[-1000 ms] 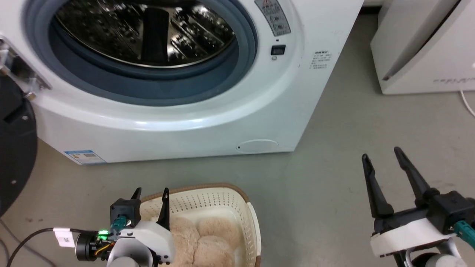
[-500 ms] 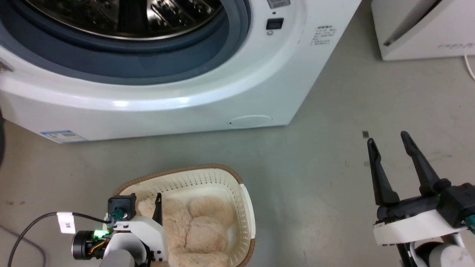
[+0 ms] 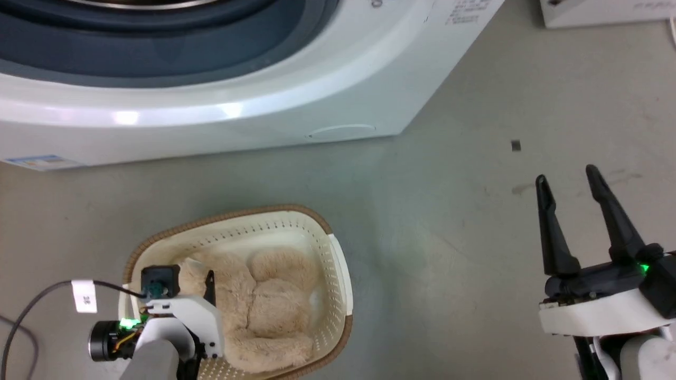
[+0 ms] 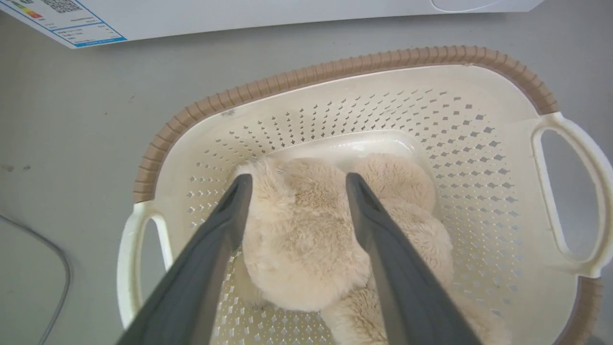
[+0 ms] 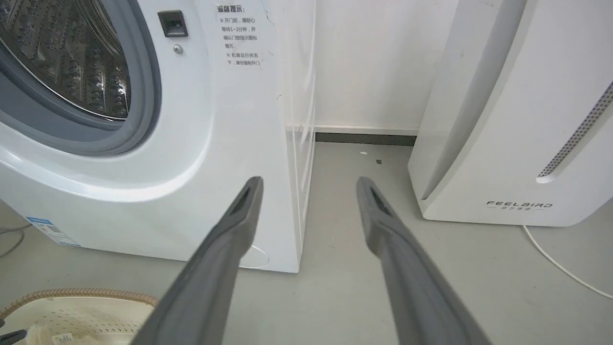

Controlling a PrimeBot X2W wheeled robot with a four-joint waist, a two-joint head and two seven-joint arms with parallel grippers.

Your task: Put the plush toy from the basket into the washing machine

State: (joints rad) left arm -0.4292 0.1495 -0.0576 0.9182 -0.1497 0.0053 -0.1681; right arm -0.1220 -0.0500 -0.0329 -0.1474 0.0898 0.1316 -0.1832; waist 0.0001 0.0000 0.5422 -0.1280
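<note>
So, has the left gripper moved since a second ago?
Yes. The left gripper had its tips level with the far rim of the basket; now they sit down inside it, jaws open over the plush toy.

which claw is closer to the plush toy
Left. The left claw is open over the basket, fingers either side of the plush toy; the right claw hangs open well right of the basket.

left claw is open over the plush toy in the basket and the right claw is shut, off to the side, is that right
Not quite. The right claw is open, not shut: the right wrist view shows its two fingers well apart, with nothing between them. The rest holds: the left claw is open over the plush toy in the basket.
</note>
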